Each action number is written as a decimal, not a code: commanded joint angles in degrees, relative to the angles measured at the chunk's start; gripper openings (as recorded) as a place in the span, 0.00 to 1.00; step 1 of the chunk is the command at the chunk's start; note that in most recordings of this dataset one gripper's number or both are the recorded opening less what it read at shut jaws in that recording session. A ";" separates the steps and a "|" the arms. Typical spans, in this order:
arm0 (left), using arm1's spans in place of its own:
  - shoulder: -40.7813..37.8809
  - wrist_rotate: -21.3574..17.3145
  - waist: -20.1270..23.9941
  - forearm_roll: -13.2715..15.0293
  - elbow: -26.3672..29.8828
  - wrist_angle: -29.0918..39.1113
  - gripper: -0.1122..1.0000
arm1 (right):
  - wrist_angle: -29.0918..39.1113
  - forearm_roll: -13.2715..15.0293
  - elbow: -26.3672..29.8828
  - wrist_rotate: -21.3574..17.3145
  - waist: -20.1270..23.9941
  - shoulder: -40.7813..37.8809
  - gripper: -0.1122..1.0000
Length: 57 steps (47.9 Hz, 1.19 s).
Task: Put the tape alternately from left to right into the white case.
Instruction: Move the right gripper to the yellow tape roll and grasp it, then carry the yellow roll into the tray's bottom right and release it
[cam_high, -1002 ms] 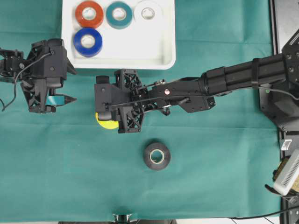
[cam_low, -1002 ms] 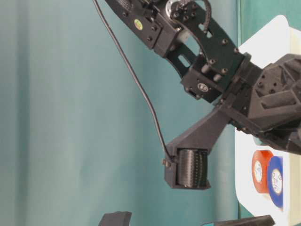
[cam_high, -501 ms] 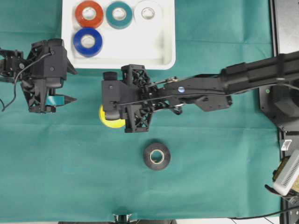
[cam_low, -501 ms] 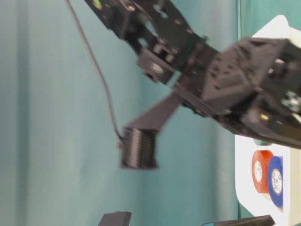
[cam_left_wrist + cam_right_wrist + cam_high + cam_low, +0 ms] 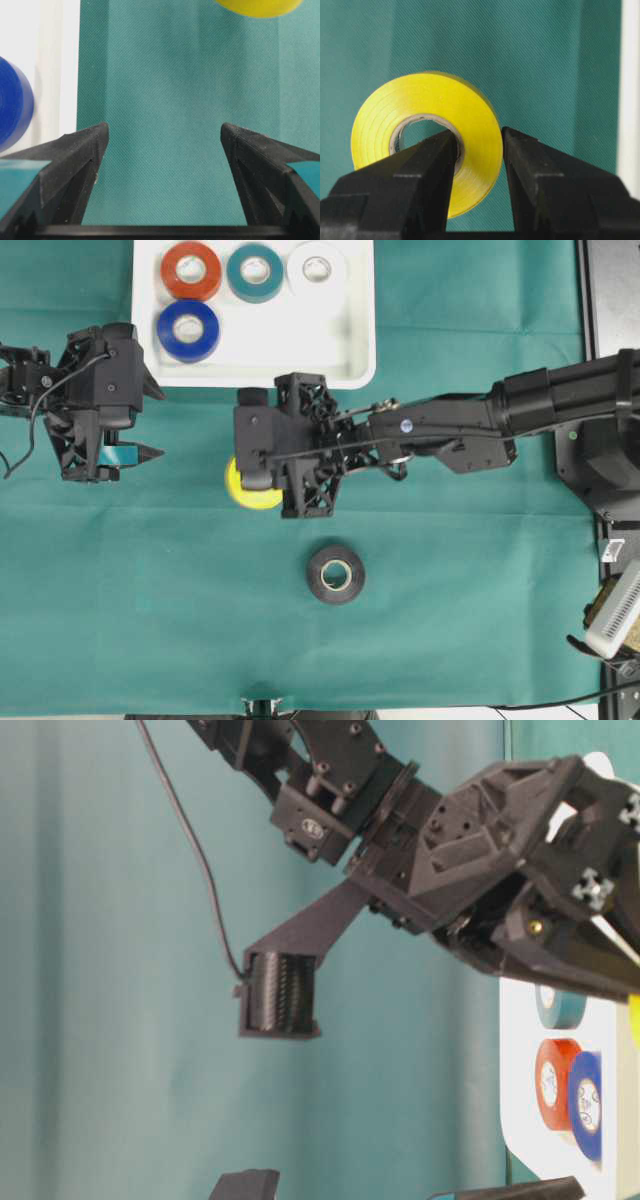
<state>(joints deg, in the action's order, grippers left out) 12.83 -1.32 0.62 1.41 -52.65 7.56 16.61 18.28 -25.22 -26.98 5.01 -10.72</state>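
Yellow tape roll sits pinched by one wall in your right gripper, above the cloth just short of the white case; a jolt could tip it, while the left gripper stands wide and empty.

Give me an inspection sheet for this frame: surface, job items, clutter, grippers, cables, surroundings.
Surface: green cloth covering the table.
Job's things: shallow white plastic case holds red, teal, white and blue tape rolls; black roll lies on the cloth.
Clutter: nothing seen.
Grippers: right gripper shut on the yellow tape roll, one finger through its core; left gripper open, empty.
Cables: thin black cable along the right arm.
Surroundings: black frame at the right edge.
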 commanded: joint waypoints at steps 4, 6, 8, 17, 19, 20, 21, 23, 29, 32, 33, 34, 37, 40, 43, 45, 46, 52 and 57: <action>0.62 0.09 0.00 0.00 0.70 -0.44 1.00 | -0.35 0.18 -1.23 0.00 -2.20 4.13 0.12; 0.62 0.09 -0.09 0.00 0.70 -0.44 1.00 | -0.53 0.09 -1.76 0.00 -2.90 4.57 0.12; 0.62 0.09 -0.09 0.00 0.62 -0.44 1.00 | -0.53 0.18 -2.37 0.00 -3.52 5.19 0.12; 0.62 0.09 -0.09 0.00 0.44 -0.44 1.00 | -0.18 0.18 -4.22 0.00 -7.03 7.38 0.12; 0.62 0.09 -0.09 0.00 0.53 -0.44 1.00 | -0.09 0.18 -4.57 0.00 -7.91 7.82 0.12; 0.62 0.09 -0.09 0.00 0.44 -0.44 1.00 | -0.18 0.18 -4.66 0.00 -8.35 8.00 0.12; 0.62 0.09 0.00 0.00 0.44 -0.44 1.00 | -0.09 0.18 -4.83 0.00 -8.79 8.09 0.12; 0.62 0.09 -0.09 0.00 0.26 -0.44 1.00 | -0.09 0.18 -5.10 0.09 -9.58 8.44 0.12; 0.62 0.09 -0.09 0.00 0.00 -0.44 1.00 | -0.09 0.18 -5.54 0.44 -12.30 8.61 0.12; 0.62 0.09 -0.09 0.00 -0.18 -0.44 1.00 | -0.09 0.18 -5.80 0.44 -13.45 8.61 0.12; 0.62 0.09 -0.09 0.00 -0.18 -0.44 1.00 | -0.09 0.18 -5.80 0.44 -13.89 8.61 0.12; 0.62 0.09 0.00 0.00 -0.26 -0.44 1.00 | -0.09 0.26 -5.89 0.44 -14.24 8.61 0.12; 0.62 0.09 0.00 0.00 -0.26 -0.53 1.00 | -0.09 0.70 -6.06 0.44 -15.47 8.61 0.12; 0.62 0.09 -0.09 0.00 -0.35 -0.44 1.00 | 0.00 1.41 -6.33 0.44 -16.52 8.61 0.12; 0.62 0.00 -0.09 0.00 -0.35 -0.44 1.00 | 0.18 2.29 -6.59 0.35 -17.84 8.61 0.12; 0.62 0.00 -0.09 0.00 -0.35 -0.44 1.00 | 0.26 2.64 -6.77 0.35 -18.63 8.61 0.12; 0.62 0.00 -0.09 0.00 -0.35 -0.53 1.00 | 0.35 2.81 -6.86 0.35 -18.90 8.61 0.12; 0.62 0.00 -0.09 0.00 -0.44 -0.53 1.00 | 0.35 3.16 -7.38 0.35 -20.83 8.61 0.12; 0.62 0.00 -0.09 0.00 -0.44 -0.53 1.00 | 0.35 3.16 -7.73 0.35 -22.15 8.61 0.12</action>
<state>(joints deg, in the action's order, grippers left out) 12.92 -1.23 0.62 1.41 -53.53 7.47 17.14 21.27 -33.31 -26.54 -16.44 -3.96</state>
